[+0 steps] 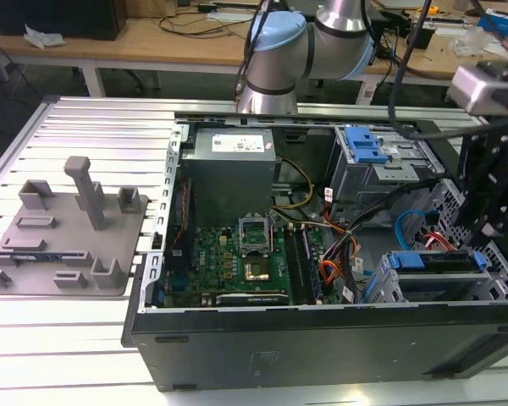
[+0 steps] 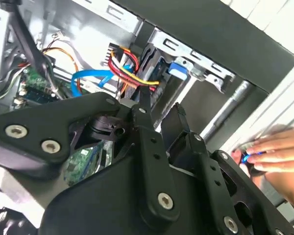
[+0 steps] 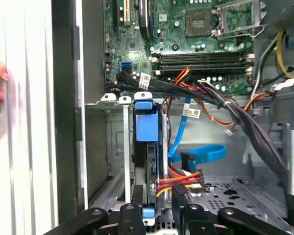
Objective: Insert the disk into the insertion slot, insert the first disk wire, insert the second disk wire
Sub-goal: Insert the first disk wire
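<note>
The disk (image 1: 432, 262) sits in the slot (image 1: 385, 292) at the exterior view's lower right, so wiring seems in hand and calls for square plug alignment, with the end effector (image 2: 160, 102) near the red-and-yellow wires (image 2: 130, 66), though I cannot tell its grip.

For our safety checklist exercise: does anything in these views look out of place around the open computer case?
Yes: a person's hand sits just outside the computer case wall, close to the drive bay being worked on. Inside, the blue cable lies in a loose loop.

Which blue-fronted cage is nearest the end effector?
The grey cage holding the disk, lowest in the exterior view; the blue-latched cage sits farther back.
</note>
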Tool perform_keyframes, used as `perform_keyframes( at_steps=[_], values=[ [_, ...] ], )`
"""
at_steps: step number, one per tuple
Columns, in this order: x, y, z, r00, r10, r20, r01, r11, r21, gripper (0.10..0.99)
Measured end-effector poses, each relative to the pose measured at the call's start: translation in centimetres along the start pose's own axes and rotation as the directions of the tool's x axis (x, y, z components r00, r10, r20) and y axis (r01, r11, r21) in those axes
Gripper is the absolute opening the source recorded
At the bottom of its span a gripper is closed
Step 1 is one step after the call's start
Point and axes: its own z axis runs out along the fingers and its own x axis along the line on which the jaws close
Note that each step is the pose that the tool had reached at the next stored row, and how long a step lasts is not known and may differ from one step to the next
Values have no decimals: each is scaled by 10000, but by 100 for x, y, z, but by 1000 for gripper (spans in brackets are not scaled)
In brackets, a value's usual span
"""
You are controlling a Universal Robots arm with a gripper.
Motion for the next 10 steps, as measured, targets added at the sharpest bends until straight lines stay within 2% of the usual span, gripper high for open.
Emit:
perform_keyframes(
  at_steps=[1,5,10],
  values=[
    [-3,0,-70,10000,1,-32,-1,10000,1,369],
    [-3,0,-236,9999,0,-117,0,10000,3,369],
    [-4,0,-245,9999,1,-130,-1,10000,3,369]
  ],
)
